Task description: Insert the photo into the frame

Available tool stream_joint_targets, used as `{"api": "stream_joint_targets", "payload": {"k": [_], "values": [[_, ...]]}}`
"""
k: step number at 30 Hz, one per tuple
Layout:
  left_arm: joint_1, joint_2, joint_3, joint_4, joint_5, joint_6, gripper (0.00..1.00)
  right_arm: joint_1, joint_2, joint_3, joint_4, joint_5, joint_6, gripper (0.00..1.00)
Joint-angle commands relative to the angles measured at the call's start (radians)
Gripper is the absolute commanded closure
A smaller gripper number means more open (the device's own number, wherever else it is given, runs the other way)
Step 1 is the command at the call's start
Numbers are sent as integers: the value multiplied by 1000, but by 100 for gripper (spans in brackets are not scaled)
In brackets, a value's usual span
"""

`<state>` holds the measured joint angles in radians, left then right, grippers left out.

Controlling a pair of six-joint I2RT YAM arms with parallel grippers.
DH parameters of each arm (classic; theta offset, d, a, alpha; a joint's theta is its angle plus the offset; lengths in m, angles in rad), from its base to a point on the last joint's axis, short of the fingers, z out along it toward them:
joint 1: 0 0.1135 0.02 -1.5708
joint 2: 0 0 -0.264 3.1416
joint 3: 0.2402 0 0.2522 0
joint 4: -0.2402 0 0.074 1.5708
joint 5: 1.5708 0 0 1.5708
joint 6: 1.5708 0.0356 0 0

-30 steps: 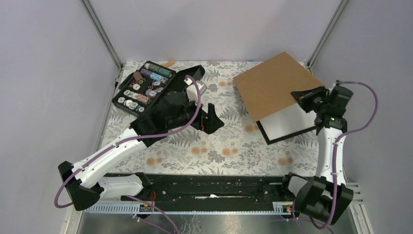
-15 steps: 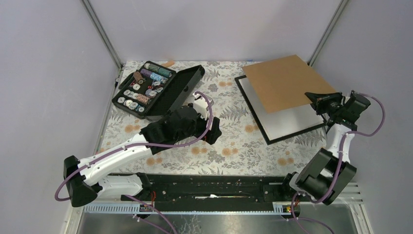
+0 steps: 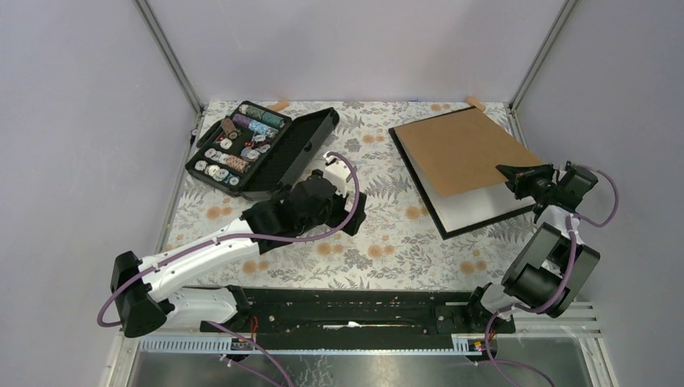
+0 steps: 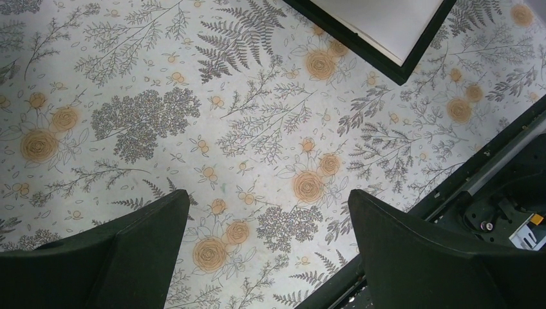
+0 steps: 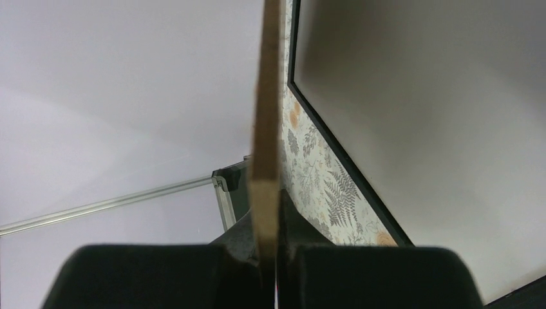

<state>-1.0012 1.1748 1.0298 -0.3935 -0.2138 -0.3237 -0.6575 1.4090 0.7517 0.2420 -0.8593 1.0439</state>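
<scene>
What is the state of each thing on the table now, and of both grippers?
frame, lying flat on the table, only its near part uncovered.
backing board, gripped at one edge, tilted over the frame.
thread case, open, lid laid back.
left gripper, open, empty, above the table.
right gripper, shut on the backing board.
photo, in the frame, its white back showing.

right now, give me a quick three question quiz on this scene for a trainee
1. True or false: the left end effector grips the brown board.
2. Which one is shut on the board's edge: A left end effector, B right end effector?
3. Fill in: the board partly covers the black ____.
Key: 1 false, its jaws stand open over the tablecloth; 2 B; 3 frame.
</scene>
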Motion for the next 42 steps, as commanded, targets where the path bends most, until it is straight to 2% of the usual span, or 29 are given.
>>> {"api": "stream_joint_targets", "payload": {"k": [1,27,42], "values": [[-4,7,-2,49,-30,18,1,-1,8,-2,126,-72,-17,100],[-10,18,-4,52,-19,21,1,-71,58,-55,120,-126,-66,100],[-16,17,-5,52,-21,25,1,-82,203,-2,205,-161,-32,100]]}}
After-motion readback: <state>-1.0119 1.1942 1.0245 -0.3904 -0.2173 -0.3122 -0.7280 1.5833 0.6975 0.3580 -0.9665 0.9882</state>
